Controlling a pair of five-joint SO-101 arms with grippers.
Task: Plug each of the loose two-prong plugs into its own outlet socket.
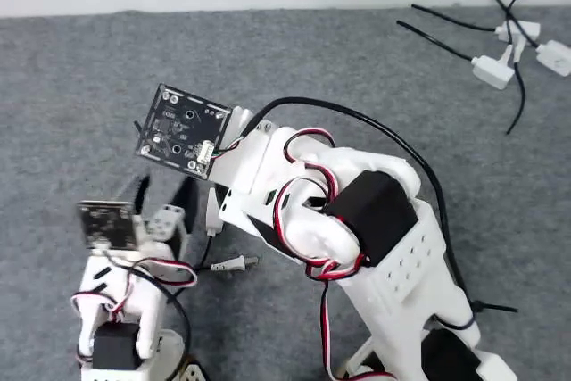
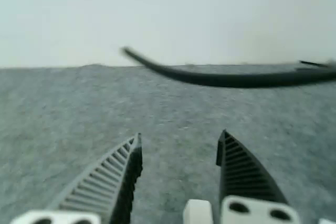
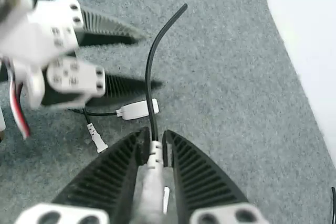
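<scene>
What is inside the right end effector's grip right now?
A white connector body is pinched in the right end effector, its black cord curving away over the carpet. The fingers cover its other end, so any prongs are hidden.

I saw my right arm as a white plastic shell with a black motor block, looped red, white and black wires and a thick black cable. Its wrist carried a bare dark circuit board. The fingers were black and ribbed, on white mounts with screw holes.
</scene>
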